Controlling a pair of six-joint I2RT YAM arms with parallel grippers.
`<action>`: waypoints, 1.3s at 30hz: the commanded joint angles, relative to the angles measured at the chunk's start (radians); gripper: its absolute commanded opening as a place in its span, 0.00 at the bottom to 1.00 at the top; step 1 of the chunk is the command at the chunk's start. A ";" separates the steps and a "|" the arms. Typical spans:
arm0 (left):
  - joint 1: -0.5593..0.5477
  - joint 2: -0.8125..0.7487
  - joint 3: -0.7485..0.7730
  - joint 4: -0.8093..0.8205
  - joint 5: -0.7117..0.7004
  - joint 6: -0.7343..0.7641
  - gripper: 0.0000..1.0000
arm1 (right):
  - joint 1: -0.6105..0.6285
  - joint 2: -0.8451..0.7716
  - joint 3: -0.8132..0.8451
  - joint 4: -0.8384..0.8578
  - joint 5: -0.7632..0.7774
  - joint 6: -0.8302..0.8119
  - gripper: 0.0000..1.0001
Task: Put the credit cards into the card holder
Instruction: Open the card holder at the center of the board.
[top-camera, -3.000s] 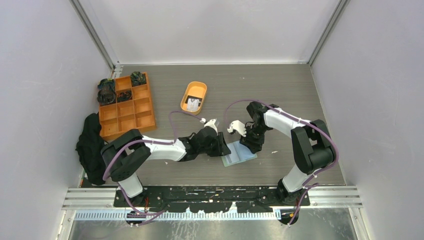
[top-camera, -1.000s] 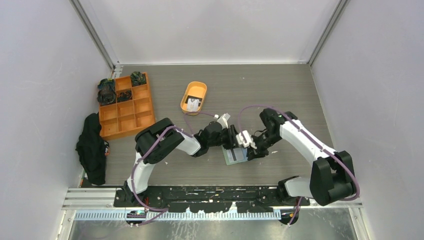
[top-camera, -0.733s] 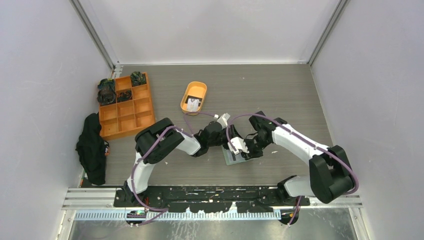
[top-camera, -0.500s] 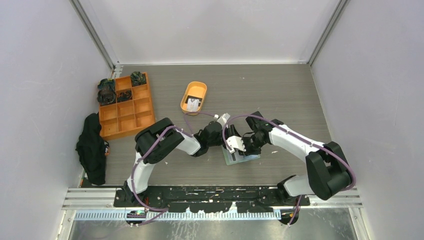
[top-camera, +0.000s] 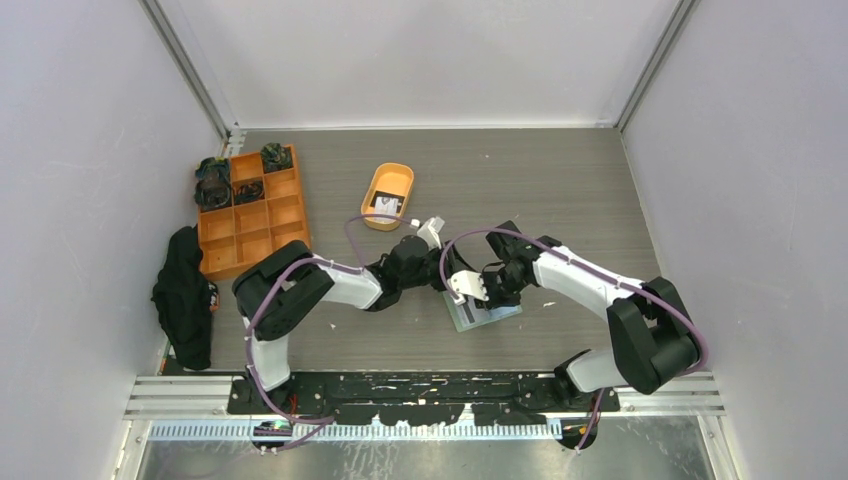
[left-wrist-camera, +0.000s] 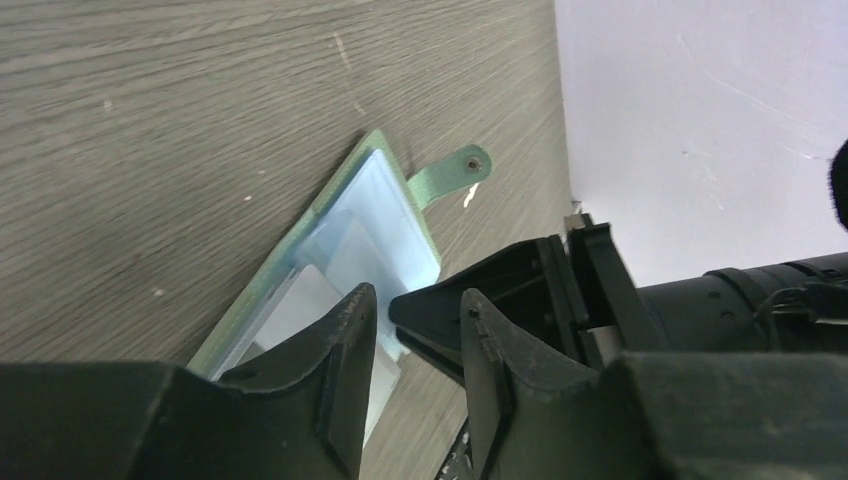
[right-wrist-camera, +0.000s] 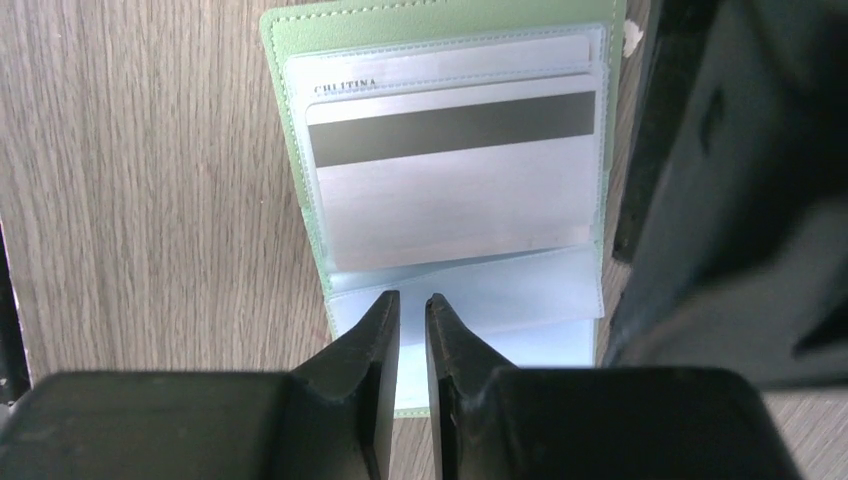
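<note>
The sage-green card holder (right-wrist-camera: 290, 110) lies open on the table, pale clear sleeves up. A silver credit card (right-wrist-camera: 455, 190) with a dark stripe sits in its upper sleeve. My right gripper (right-wrist-camera: 412, 300) hangs over the lower sleeve, its jaws a narrow slit apart with nothing between them. My left gripper (left-wrist-camera: 420, 305) is open and empty at the holder's left edge (left-wrist-camera: 300, 235), the snap tab (left-wrist-camera: 450, 175) beyond it. In the top view both grippers meet at the holder (top-camera: 492, 313). More credit cards (top-camera: 386, 206) lie in the orange oval tray (top-camera: 392, 178).
An orange grid organiser (top-camera: 268, 215) with dark items in its far cells stands at the back left. A black cloth (top-camera: 182, 295) lies by the left wall. The right arm's black body (left-wrist-camera: 540, 290) sits close in front of my left fingers.
My right gripper has slid left over the holder and closed almost fully. The left gripper has pulled back a little to the left, its elbow swinging outward.
</note>
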 joint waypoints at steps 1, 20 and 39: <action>-0.002 -0.063 -0.028 -0.032 -0.026 0.045 0.36 | -0.007 -0.007 0.036 -0.021 0.005 0.035 0.22; -0.022 -0.023 0.044 -0.205 -0.046 0.084 0.22 | -0.048 -0.059 0.048 -0.042 -0.054 0.049 0.22; -0.056 0.202 0.357 -0.271 0.064 0.080 0.23 | -0.321 -0.248 0.125 -0.171 -0.412 0.137 0.32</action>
